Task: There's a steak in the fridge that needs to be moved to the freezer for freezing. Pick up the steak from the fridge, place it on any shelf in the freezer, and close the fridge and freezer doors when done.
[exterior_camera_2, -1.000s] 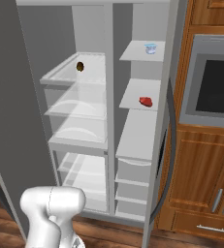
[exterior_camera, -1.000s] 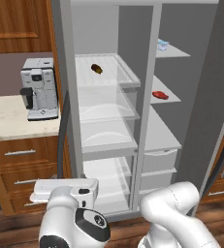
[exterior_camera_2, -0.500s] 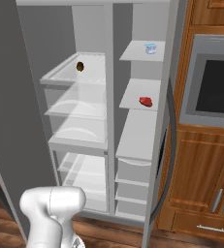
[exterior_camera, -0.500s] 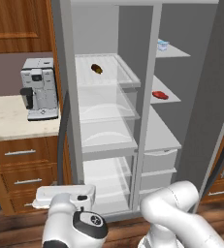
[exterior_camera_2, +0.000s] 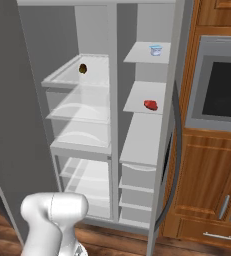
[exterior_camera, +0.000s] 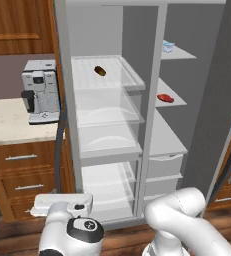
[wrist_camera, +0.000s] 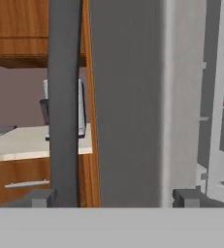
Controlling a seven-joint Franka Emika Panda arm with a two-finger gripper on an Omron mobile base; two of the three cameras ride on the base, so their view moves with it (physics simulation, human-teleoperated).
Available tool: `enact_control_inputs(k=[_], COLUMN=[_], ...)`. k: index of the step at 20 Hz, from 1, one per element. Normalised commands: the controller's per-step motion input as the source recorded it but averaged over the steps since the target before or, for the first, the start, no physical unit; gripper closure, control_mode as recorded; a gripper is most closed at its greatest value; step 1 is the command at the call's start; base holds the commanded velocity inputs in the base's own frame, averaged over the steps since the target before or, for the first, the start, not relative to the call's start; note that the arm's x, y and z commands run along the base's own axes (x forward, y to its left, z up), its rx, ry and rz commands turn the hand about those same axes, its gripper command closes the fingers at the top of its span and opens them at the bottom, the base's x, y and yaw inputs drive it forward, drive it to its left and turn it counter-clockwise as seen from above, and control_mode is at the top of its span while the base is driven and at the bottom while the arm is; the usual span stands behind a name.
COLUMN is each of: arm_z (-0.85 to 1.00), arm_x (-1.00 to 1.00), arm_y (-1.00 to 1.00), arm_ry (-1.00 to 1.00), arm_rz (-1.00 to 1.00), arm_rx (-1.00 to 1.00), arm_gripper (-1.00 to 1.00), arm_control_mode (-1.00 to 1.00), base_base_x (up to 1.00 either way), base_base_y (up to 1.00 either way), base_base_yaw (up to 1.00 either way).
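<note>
1. Freezer door (wrist_camera: 128,97) edge and its dark bar handle (wrist_camera: 65,97) stand between the spread fingertips (wrist_camera: 36,197) of the gripper (wrist_camera: 114,197); open, nothing clamped.
2. Freezer (exterior_camera: 107,130), left of fridge (exterior_camera: 169,125), stands open.
3. Steak (exterior_camera: 165,98) lies on fridge's middle shelf (exterior_camera: 179,102).

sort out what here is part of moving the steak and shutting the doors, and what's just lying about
Part of the job:
- small bright red steak on a solid grey fridge shelf
- wider glass-shelved freezer
- narrow grey fridge
- open grey door with dark bar handle
- two-finger gripper at that door's edge

Lying about:
- dark brown oblong item
- small pale blue tub
- silver coffee machine
</note>
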Motion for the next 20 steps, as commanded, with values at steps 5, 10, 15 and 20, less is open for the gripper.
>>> enact_control_inputs(k=[5,10,15,20], arm_z=[-0.27,-0.19,-0.14,-0.17], arm_x=[0.62,0.5,0.33,0.33], arm_y=[0.0,-0.15,-0.58,-0.79], arm_ry=[0.03,0.06,0.03,0.01], arm_rz=[-0.1,-0.05,-0.01,0.0], arm_rx=[0.0,0.0,0.01,0.05], arm_gripper=[-1.0,-1.0,-1.0,-1.0], arm_control_mode=[-1.0,-1.0,-1.0,-1.0], base_base_x=[0.0,0.0,0.0,0.0], base_base_y=[0.0,0.0,0.0,0.0], base_base_yaw=[0.0,0.0,0.0,0.0])
